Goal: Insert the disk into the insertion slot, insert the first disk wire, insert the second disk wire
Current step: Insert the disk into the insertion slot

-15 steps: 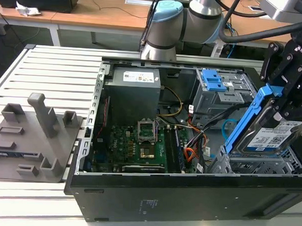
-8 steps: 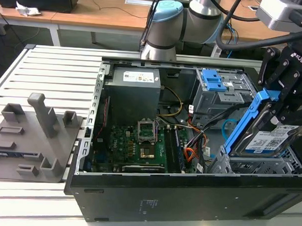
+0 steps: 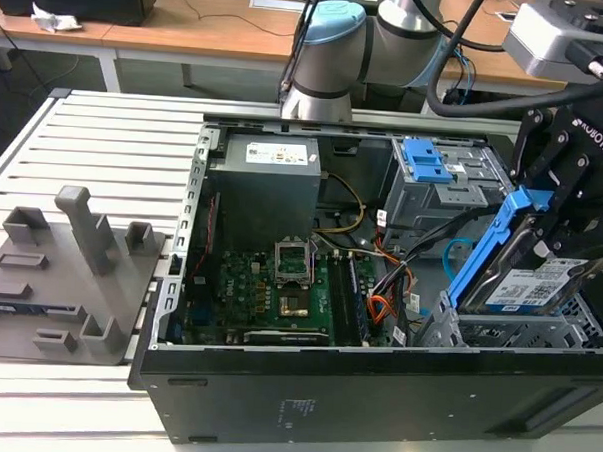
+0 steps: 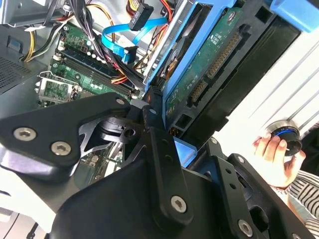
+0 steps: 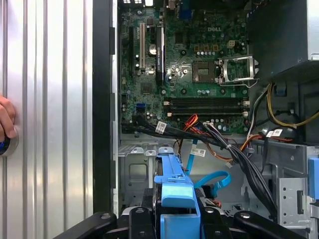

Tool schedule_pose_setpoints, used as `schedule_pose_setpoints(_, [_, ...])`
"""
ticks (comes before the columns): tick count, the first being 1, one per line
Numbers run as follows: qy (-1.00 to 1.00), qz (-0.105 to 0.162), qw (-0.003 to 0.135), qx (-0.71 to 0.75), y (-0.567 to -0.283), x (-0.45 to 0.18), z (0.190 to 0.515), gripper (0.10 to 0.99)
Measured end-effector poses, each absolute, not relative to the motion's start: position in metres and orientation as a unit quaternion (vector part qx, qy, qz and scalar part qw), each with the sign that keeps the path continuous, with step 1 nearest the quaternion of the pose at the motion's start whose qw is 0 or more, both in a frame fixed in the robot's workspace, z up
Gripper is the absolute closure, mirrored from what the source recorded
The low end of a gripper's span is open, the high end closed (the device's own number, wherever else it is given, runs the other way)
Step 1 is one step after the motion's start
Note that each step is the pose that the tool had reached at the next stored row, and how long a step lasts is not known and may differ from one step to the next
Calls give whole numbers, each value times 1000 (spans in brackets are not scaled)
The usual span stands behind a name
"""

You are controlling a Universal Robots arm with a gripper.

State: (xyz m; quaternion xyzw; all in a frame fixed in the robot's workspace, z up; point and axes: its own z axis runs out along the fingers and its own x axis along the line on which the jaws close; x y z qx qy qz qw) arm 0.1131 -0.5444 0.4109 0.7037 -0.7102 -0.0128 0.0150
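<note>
Cables: black bundle (image 5: 239, 154) and looped light-blue second disk wire (image 5: 214, 180) lie just beside the insertion slot (image 3: 439, 327); taller cage (image 3: 434, 182) beyond. My gripper (image 3: 556, 237) clamps the disk (image 3: 529, 288), blue-framed, white label showing, tilted steeply above the slot.

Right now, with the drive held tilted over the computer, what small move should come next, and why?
Probably ease it downward: the gripper holds the disk tilted, its lower end at the insertion slot, not yet lying flat inside.
</note>
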Motion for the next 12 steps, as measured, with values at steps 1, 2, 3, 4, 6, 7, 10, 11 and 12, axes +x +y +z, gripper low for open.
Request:
schedule_pose_setpoints(1, [-710, -13, 15, 704, -544, 113, 410, 722])
schedule_pose_setpoints(2, [-710, -13, 15, 704, -544, 113, 409, 722])
schedule_pose_setpoints(3, [-710, -13, 15, 704, -544, 113, 407, 722])
schedule_pose_setpoints(4, [-710, -13, 15, 704, -544, 113, 406, 722])
schedule_pose_setpoints(6, [-710, -13, 15, 704, -544, 113, 403, 722])
schedule_pose_setpoints(7, [-710, -13, 15, 704, -544, 113, 402, 722])
schedule_pose_setpoints(10, [-710, -13, 15, 704, -544, 113, 399, 722])
schedule_pose_setpoints(11, [-710, -13, 15, 704, -544, 113, 397, 722])
schedule_pose_setpoints(12, [-710, -13, 15, 704, -544, 113, 395, 722])
